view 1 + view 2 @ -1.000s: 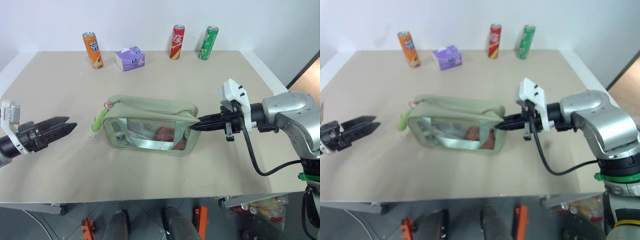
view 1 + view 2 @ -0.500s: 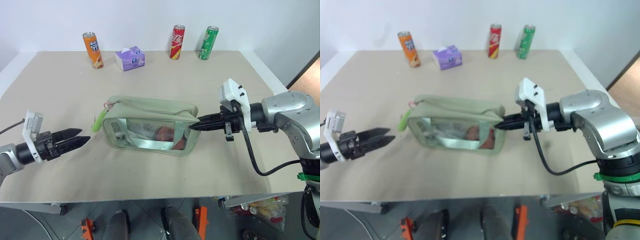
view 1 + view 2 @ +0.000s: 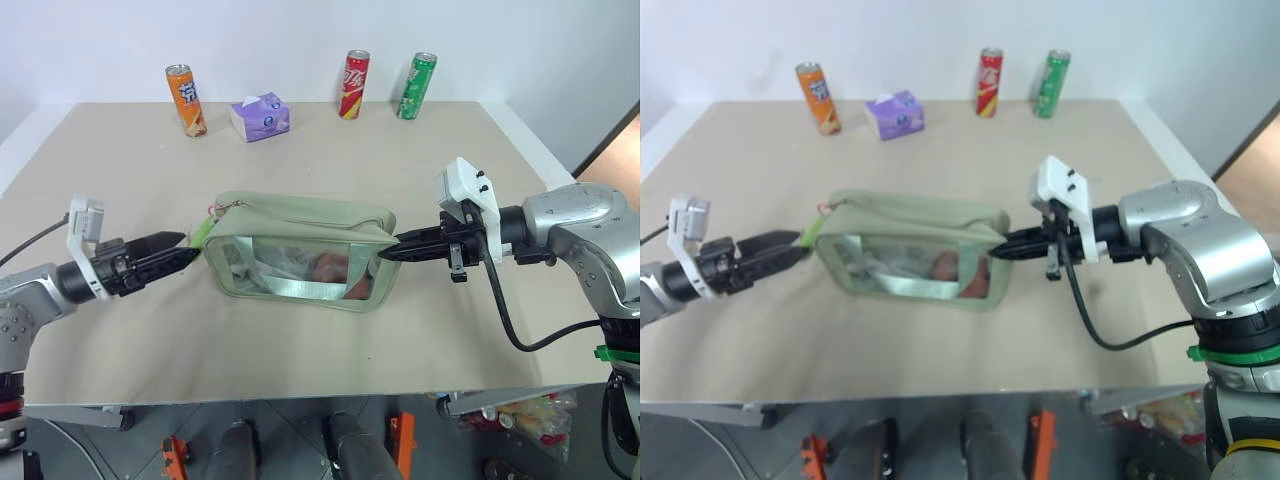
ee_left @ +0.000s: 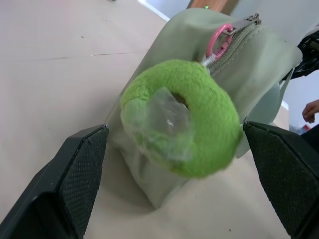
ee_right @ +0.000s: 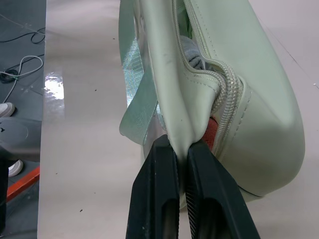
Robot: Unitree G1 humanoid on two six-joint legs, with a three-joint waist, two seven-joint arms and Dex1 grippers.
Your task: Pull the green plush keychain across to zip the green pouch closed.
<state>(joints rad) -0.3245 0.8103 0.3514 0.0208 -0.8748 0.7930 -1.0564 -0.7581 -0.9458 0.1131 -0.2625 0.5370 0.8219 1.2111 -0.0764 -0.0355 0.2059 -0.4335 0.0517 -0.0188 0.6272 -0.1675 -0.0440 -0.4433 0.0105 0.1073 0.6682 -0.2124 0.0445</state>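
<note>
Keychain [image 4: 192, 112]: hangs at pouch [image 3: 300, 215] left end, clasp on zipper pull | Left gripper [image 3: 183, 249]: jaws wide, plush directly ahead between the fingers, not yet gripped; nearer arm | Right gripper [image 3: 388, 252]: jaws pinched on pouch right-end fabric | Zipper axis: left-right; pull goes right

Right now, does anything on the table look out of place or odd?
Only the green pouch: its top zipper gapes open, contents showing. The cans and tissue pack behind stand tidy.
</note>
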